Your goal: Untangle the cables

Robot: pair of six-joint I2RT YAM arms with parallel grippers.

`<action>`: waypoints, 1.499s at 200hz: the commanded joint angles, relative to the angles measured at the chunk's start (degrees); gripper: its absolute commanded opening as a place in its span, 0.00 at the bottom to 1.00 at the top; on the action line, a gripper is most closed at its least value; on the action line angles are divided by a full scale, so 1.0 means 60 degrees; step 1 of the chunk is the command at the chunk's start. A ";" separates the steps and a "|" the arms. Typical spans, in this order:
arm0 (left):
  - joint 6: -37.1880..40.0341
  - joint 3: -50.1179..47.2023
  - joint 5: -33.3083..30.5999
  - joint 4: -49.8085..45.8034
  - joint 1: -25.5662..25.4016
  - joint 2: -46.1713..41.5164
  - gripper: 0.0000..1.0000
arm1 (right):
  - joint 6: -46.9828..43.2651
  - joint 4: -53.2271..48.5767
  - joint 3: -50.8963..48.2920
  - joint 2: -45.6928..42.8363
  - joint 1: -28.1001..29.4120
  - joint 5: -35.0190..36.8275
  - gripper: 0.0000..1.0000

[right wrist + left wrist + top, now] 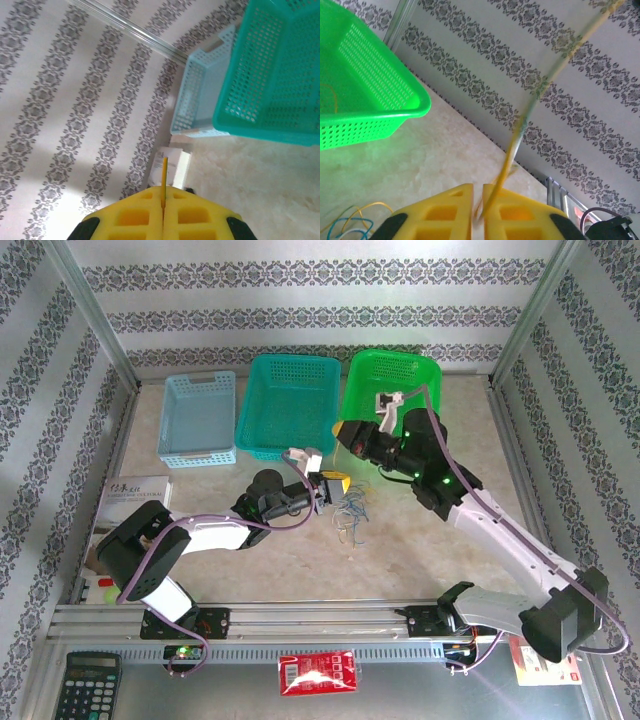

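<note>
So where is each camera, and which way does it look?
Top camera: high behind the arms, looking down at the table, green basket, teal basket, light blue basket and loose wires; both arms, left hand and right hand show.
Left wrist camera: on the left arm, facing the green basket and wall; a yellow wire runs between its yellow fingers.
Right wrist camera: on the right arm, facing the teal basket and light blue basket; its yellow fingers pinch a yellow wire.
Shared: top and left wrist both see the green basket.

Thin curly cables (350, 518) — blue & yellow — loosely tangled on table (300, 565), w/ one yellow strand (517, 135) arcing upward.
</note>
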 commanded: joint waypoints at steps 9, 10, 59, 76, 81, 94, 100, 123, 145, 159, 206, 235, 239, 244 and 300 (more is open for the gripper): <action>-0.0137 -0.0132 0.0050 -0.0350 -0.0134 0.0099 0.17 | 0.0092 0.0847 0.0587 -0.0026 -0.0287 -0.0265 0.00; -0.0138 -0.0133 0.0050 -0.0352 -0.0142 0.0098 0.17 | 0.0097 0.0847 0.0596 -0.0025 -0.0299 -0.0269 0.00; -0.0042 -0.0306 0.0021 -0.0556 -0.0134 -0.0151 0.19 | -0.0008 0.0623 0.1019 0.0201 -0.1207 -0.0506 0.00; -0.0011 -0.0416 -0.0008 -0.0692 -0.0134 -0.0338 0.23 | -0.0061 0.0555 0.1178 0.0425 -0.1707 -0.0623 0.00; 0.0015 -0.0439 -0.0031 -0.0728 -0.0133 -0.0399 0.24 | -0.0101 0.0518 0.1224 0.0496 -0.1864 -0.0650 0.00; 0.0077 -0.0549 -0.0096 -0.0882 -0.0137 -0.0587 0.27 | -0.0153 0.0461 0.1359 0.0734 -0.2271 -0.0724 0.00; 0.0088 -0.0594 -0.0138 -0.0964 -0.0135 -0.0684 0.29 | -0.0237 0.0402 0.1440 0.0844 -0.2447 -0.0722 0.00; 0.0205 -0.0752 -0.0279 -0.1311 -0.0134 -0.1057 0.38 | -0.0415 0.0298 0.1718 0.1384 -0.3079 -0.0691 0.00; 0.0314 -0.0855 -0.0481 -0.1646 -0.0134 -0.1367 0.49 | -0.0818 0.0146 0.2038 0.2003 -0.3544 -0.0392 0.00; 0.0382 -0.0933 -0.0626 -0.1797 -0.0131 -0.1543 0.55 | -0.1158 -0.0102 0.2333 0.2488 -0.3784 -0.0196 0.00; 0.0493 -0.1100 -0.0993 -0.2186 -0.0135 -0.1955 0.68 | -0.2372 -0.1011 0.3501 0.4284 -0.4208 0.0335 0.00; 0.0503 -0.1174 -0.1316 -0.2430 -0.0136 -0.2224 0.77 | -0.2914 -0.1610 0.4187 0.5331 -0.4230 0.0432 0.00; 0.0507 -0.1170 -0.1365 -0.2492 -0.0135 -0.2272 0.78 | -0.2969 -0.1662 0.4231 0.5443 -0.4223 0.0480 0.00; 0.0534 -0.1173 -0.1437 -0.2586 -0.0134 -0.2318 0.79 | -0.3019 -0.1711 0.4278 0.5565 -0.4240 0.0522 0.00; 0.0574 -0.0871 -0.2213 -0.4029 -0.0135 -0.3040 0.92 | -0.3511 -0.2172 0.4975 0.6806 -0.4238 0.0739 0.17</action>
